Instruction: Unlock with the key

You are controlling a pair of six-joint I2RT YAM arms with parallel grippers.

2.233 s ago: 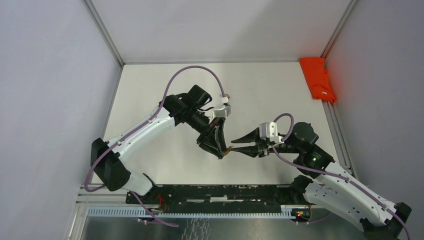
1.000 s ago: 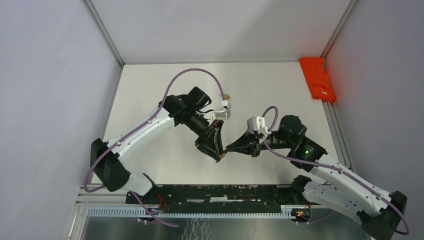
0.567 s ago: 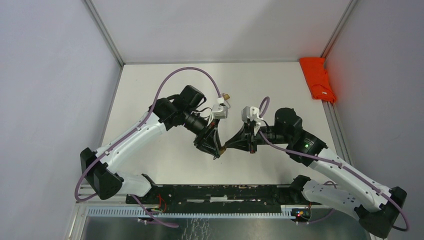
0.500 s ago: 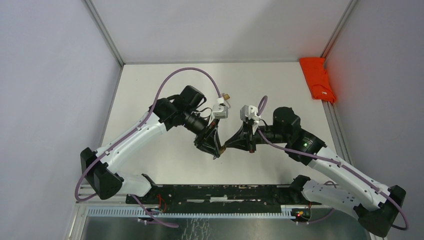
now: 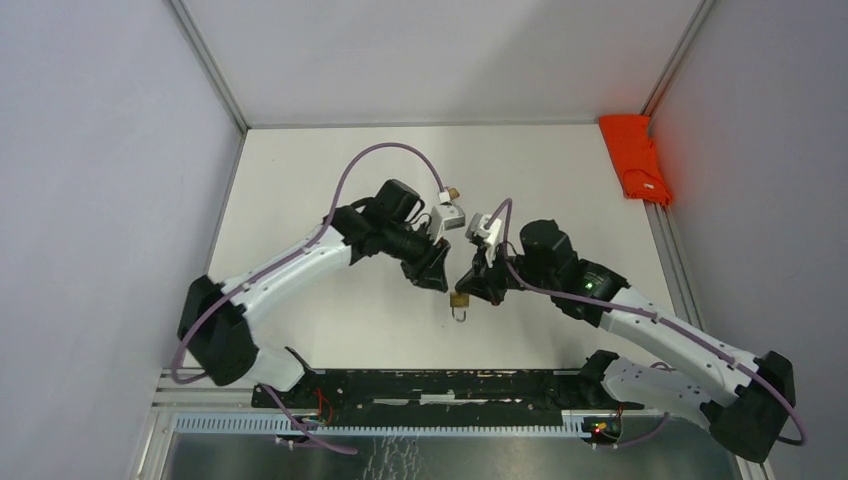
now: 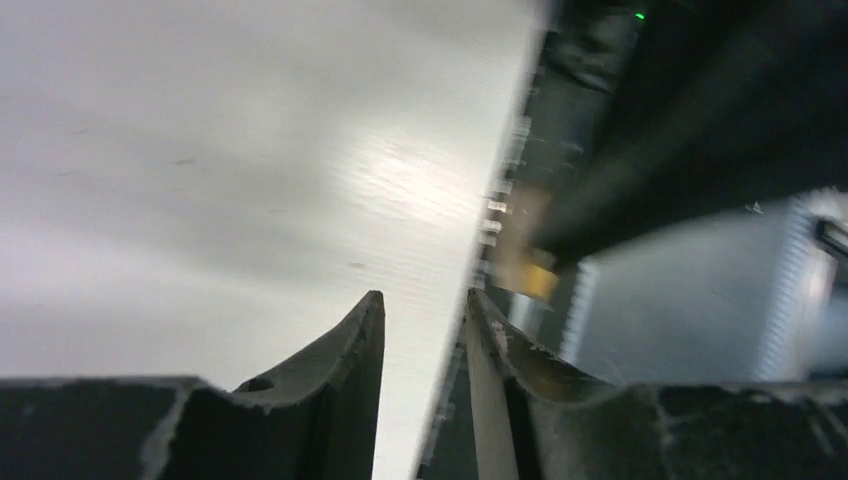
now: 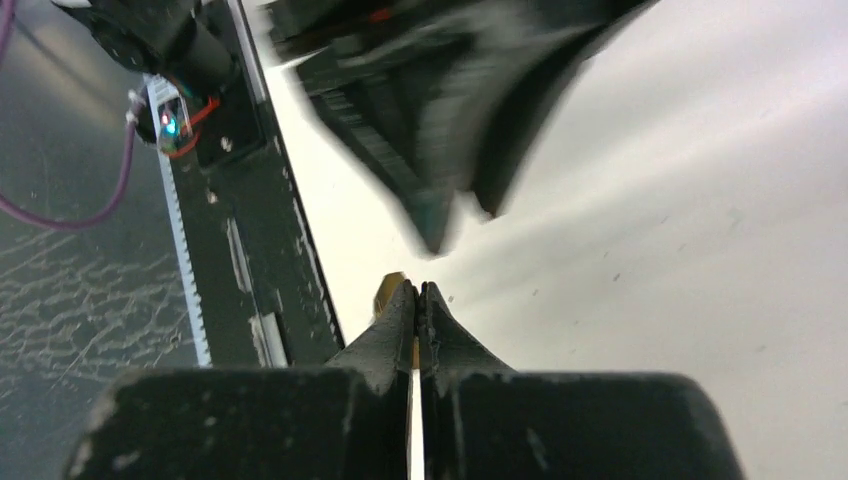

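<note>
Fingers, left [image 6: 350, 345]: apart with a narrow gap and bare surface showing through it. Nothing is between them and nothing is touched. From above [image 5: 437, 274] their tips point toward the other arm's tips, just beside them.
Fingers, right [image 7: 392, 335]: pressed tight together, clamped on the key. From above [image 5: 478, 283] they reach in from the right side and meet the padlock.
Key [image 7: 392, 289]: only a sliver of brass shows at the very tips of the right fingers. The rest is hidden between the pads.
Padlock [image 5: 460, 299]: brass body right at the right fingertips, shackle turned toward the near edge. It sits about midway between the left and right edges of the surface, closer to the near edge than the far one. It hangs from the key, clear of the surface. In the left wrist view it is a blurred brass patch [image 6: 530, 272] beyond the left fingers, outside their gap.
Surface [image 5: 330, 180]: white and matte.
Edges: grey walls [image 5: 100, 200] rise along the left, far and right edges. A black rail [image 5: 440, 385] runs along the near edge, close below the padlock.
Open room: a broad stretch of surface lies between the fingers and the far edge, and another toward the far left corner. Both arms fill the near half.
Red object [image 5: 635, 158]: at the far right corner on the right edge, well apart from both arms.
</note>
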